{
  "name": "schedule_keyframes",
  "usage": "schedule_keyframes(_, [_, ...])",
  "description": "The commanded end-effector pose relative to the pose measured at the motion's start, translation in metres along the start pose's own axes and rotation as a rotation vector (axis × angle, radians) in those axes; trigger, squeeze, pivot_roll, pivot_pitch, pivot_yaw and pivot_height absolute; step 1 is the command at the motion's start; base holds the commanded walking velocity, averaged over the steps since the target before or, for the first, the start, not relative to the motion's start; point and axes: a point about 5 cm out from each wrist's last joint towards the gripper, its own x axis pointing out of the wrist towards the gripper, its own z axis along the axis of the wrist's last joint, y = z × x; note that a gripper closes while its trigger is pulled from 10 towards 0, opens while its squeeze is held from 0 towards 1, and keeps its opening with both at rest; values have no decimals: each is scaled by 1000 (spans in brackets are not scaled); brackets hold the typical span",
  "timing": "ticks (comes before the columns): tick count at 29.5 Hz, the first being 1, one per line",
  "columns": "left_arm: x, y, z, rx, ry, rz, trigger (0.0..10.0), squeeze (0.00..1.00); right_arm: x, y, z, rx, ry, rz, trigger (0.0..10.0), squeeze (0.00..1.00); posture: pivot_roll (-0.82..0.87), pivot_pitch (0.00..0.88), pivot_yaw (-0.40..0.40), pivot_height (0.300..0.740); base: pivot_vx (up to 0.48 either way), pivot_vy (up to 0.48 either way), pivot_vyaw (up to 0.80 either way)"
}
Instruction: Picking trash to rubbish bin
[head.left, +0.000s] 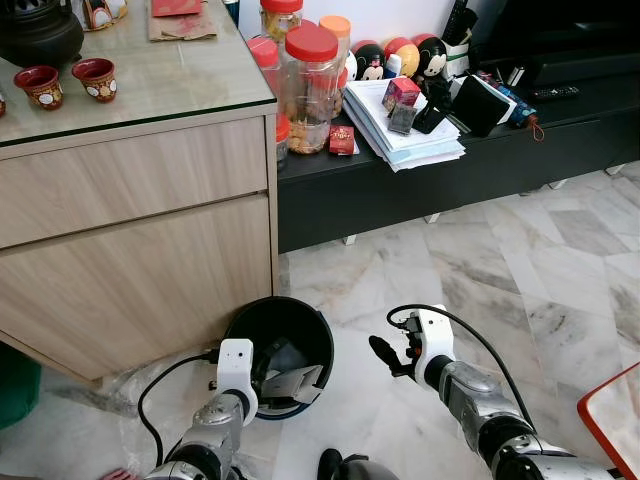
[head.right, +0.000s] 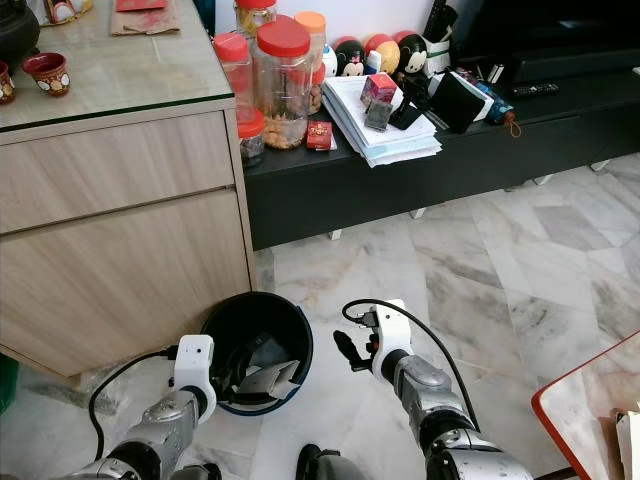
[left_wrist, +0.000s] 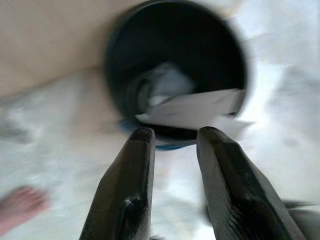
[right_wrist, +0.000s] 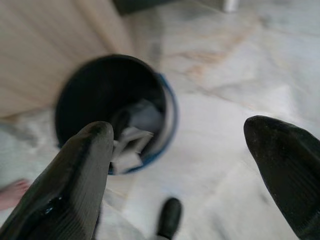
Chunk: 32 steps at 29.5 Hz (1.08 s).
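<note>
A black round rubbish bin (head.left: 280, 303) stands on the marble floor beside a wooden cabinet. Crumpled paper and a pale flat card (head.left: 295, 382) lie inside it, and the card leans over the near rim. My left gripper (left_wrist: 175, 135) hovers at the bin's near-left rim, pointing in; it is open with nothing between its fingers. Just to the right of the bin, my right gripper (head.left: 395, 345) is held above the floor. It is open wide and empty, with the bin (right_wrist: 170, 107) and the paper (right_wrist: 132, 142) ahead of it.
The wooden cabinet (head.left: 130, 250) rises right behind the bin. A low black console (head.left: 420, 180) holds jars and stacked papers. A red-edged object (head.left: 610, 410) is at the near right. A person's bare foot (left_wrist: 20, 202) is on the floor near the bin. Open marble floor lies to the right.
</note>
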Motion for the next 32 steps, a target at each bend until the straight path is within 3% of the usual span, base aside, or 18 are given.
schedule_keyframes(1, [-7, 7, -24, 76, 66, 49, 10000, 0, -9, -15, -17, -2, 55, -86, 10000, 0, 62, 180, -146, 740, 0, 0, 0])
schedule_keyframes(4, [-14, 14, -44, 122, 130, 88, 10000, 0, -15, -22, -28, 14, 82, -132, 10000, 0, 57, 175, -144, 740, 0, 0, 0])
schedule_keyframes(10, [-32, 24, -83, 89, 227, 159, 10000, 0, -30, -34, -59, 55, 167, -202, 10000, 0, 60, 167, -144, 740, 0, 0, 0])
schedule_keyframes(15, [-41, 28, -98, 81, 253, 213, 10000, 0, -37, -36, -76, 91, 203, -230, 10000, 0, 60, 171, -146, 740, 0, 0, 0])
schedule_keyframes(32, [-33, 49, -70, 56, 117, 326, 10000, 0, -26, -29, -57, 76, 142, -257, 10000, 0, 77, 196, -128, 740, 0, 0, 0])
